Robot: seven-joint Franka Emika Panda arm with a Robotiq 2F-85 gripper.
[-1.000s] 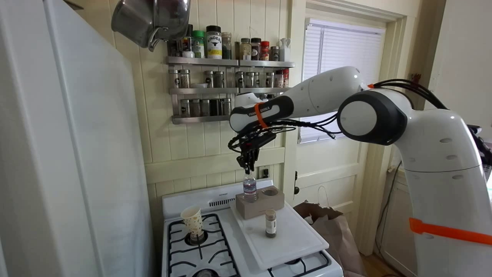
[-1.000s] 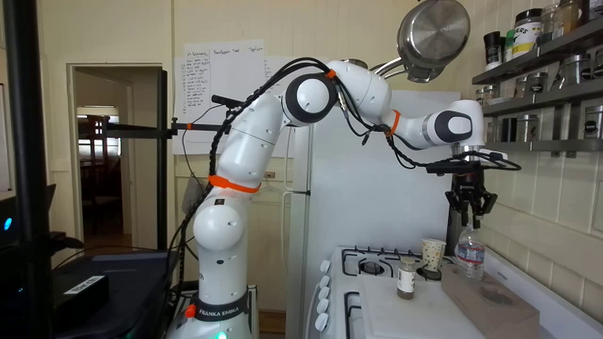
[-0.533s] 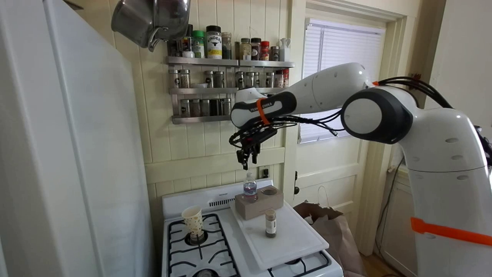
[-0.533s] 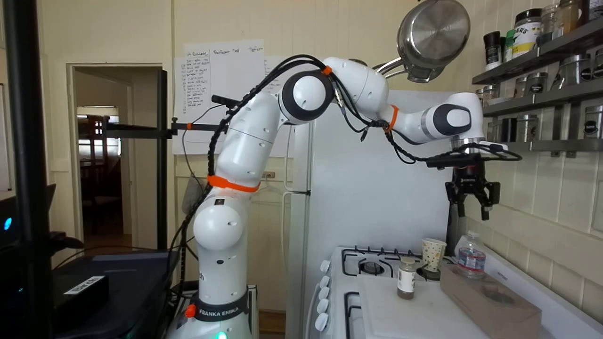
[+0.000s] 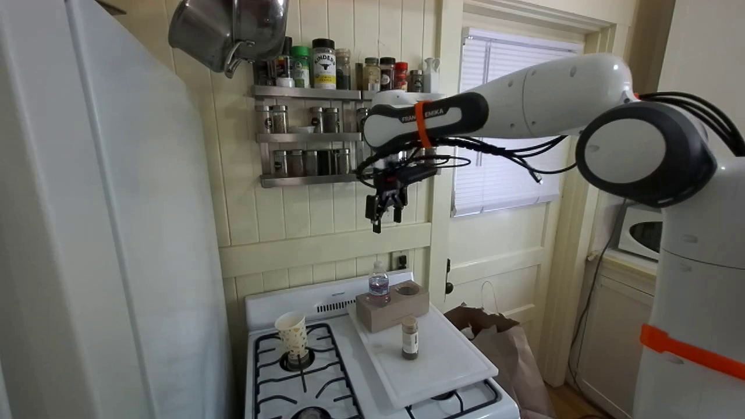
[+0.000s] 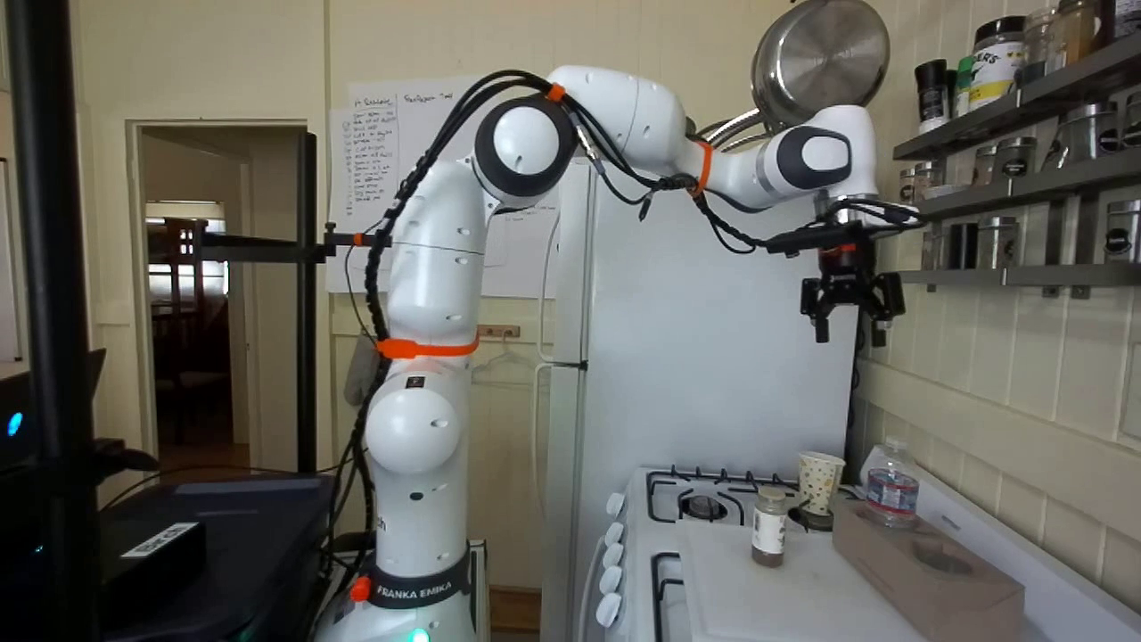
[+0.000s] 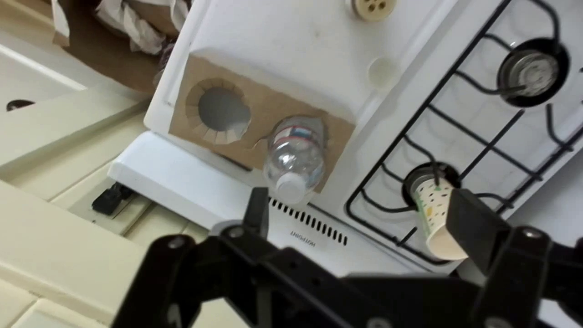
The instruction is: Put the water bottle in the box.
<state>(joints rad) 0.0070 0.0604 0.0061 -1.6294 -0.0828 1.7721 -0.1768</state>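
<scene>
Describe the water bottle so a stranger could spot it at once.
On the white stove lies a white board, bearing a brown box at its back end. The water bottle pokes up from one of that box's two round holes. Its clear body, tapered neck and red-and-blue label set it apart from the spotted cup and white-labelled jar.

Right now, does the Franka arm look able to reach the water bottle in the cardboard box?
Probably yes: its open fingers hang higher than the water bottle, whose top rises above the cardboard box; nothing visible blocks the way down.
</scene>
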